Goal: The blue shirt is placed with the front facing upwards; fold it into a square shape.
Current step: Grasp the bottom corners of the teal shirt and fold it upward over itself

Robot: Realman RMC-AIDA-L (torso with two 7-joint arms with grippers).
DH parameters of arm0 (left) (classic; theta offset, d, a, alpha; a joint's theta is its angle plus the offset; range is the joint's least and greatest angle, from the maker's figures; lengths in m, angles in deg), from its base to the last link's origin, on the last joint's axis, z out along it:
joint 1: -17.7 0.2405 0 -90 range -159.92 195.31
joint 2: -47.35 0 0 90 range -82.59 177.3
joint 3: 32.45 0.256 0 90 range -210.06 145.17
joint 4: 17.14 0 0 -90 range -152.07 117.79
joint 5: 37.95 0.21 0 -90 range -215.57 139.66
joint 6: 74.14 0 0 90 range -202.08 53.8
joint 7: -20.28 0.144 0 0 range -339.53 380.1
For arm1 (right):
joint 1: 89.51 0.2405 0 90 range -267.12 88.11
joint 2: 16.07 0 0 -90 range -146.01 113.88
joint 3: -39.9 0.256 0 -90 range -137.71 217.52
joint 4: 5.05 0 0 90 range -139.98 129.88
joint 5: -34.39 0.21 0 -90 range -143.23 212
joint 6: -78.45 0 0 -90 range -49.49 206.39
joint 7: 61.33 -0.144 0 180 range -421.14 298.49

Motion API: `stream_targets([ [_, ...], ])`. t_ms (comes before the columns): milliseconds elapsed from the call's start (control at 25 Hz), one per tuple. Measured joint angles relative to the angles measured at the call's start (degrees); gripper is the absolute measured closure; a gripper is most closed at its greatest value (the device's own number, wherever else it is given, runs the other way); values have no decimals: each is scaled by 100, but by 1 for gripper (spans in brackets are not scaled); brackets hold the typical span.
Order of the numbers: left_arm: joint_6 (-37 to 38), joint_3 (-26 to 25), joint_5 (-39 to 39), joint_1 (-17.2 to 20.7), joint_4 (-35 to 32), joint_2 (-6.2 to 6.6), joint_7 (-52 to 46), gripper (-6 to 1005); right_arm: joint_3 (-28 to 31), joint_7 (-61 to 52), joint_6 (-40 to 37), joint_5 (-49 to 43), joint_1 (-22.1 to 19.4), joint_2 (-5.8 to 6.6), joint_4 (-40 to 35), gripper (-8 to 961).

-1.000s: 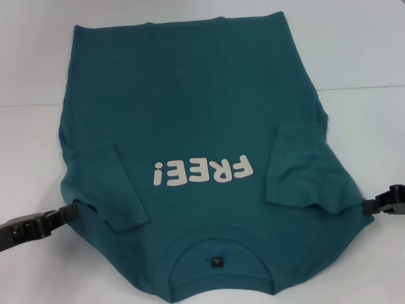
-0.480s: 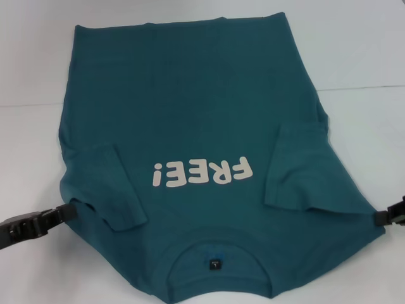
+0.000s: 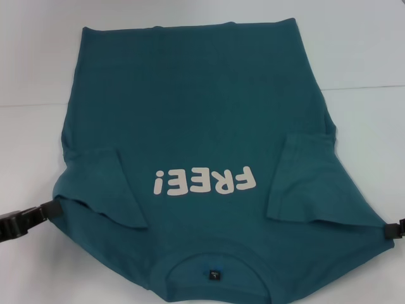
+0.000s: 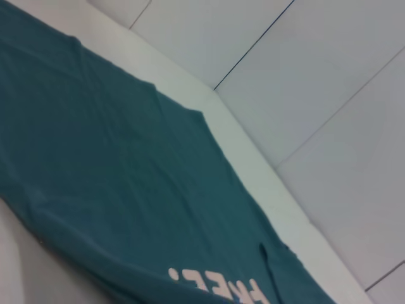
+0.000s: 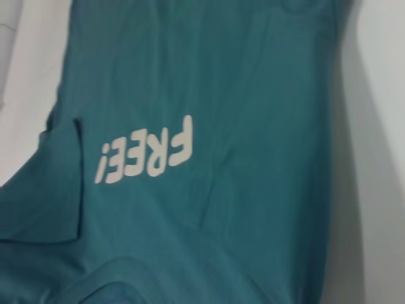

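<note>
I have the blue shirt [image 3: 202, 126] lying front-up on the white table [image 3: 367, 57], collar nearest the robot, both sleeves folded in over the chest on either side of the "FREE!" lettering [image 3: 204, 182]. The left gripper [image 3: 47, 210] sits at the shirt's left shoulder edge, pinching that edge as far as I can judge; the cloth bunches toward it. The right gripper [image 3: 393, 229] is at the right shoulder corner, mostly out of view, so I cannot tell whether its fingers grip the fabric. Risk, in my judgement: if one side holds and the other does not, any pull would skew the shirt and drag a folded sleeve open. A shallow pinch could also slip off the hem. Beyond each gripper, outward from the shirt, bare table leaves room; ahead of them the shirt runs toward the table's far edge.
</note>
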State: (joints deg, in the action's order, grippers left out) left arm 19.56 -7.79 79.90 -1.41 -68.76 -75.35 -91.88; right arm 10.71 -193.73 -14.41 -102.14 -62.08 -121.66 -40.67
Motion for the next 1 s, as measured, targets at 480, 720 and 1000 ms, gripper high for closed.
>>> stream_targets([
  [480,684,-625,53,327,-154,2,-22,972,347,301,-574,4,-369,-74,-72,953],
  [720,905,-646,54,551,-503,-39,-183,973,385,385,-787,4,-447,-178,-120,953],
  [1000,1233,-901,24,804,-714,-114,-237,972,639,392,-1003,4,-584,-208,-188,954],
])
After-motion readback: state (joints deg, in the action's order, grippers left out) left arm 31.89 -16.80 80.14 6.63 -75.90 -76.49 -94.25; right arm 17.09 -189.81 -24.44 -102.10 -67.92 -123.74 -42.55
